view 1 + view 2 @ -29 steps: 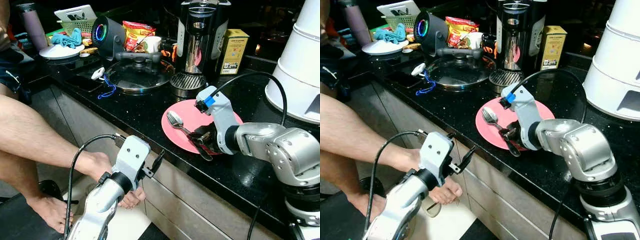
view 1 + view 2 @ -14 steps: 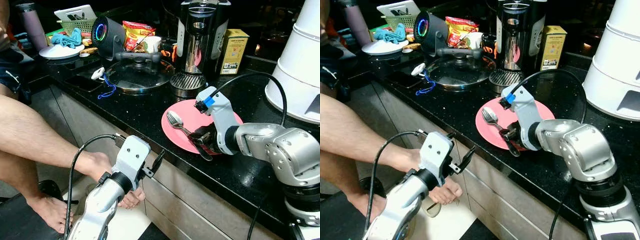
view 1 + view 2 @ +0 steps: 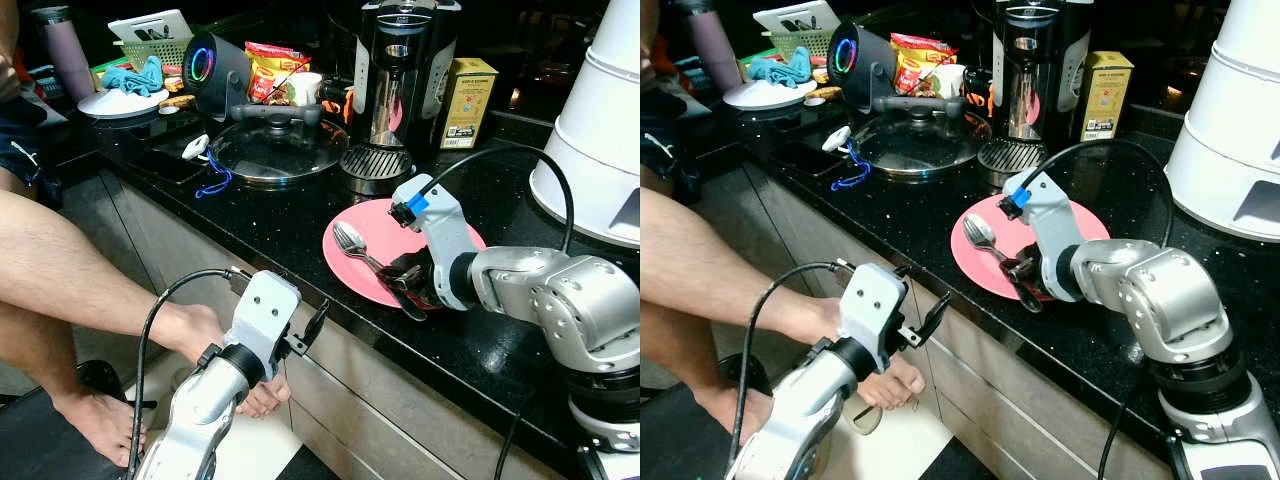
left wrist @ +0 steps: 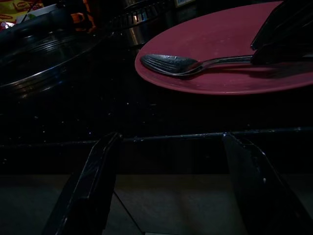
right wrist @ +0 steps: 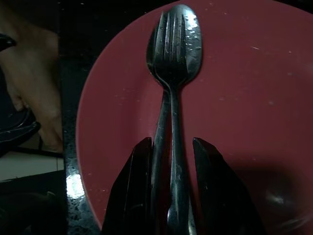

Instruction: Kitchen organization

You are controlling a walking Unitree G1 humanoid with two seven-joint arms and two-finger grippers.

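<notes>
A pink plate lies near the front edge of the black counter. On it a fork lies on top of a spoon, heads pointing toward the counter's left. My right gripper rests low on the plate's near rim, open around both handles, one finger on each side. My left gripper hangs open in front of the drawer fronts, below the counter edge. In the left wrist view its fingers stand wide apart and point up at the plate.
A glass pan lid, a coffee maker, a yellow box and a speaker stand behind the plate. A large white appliance fills the right. A person's bare leg reaches in at left.
</notes>
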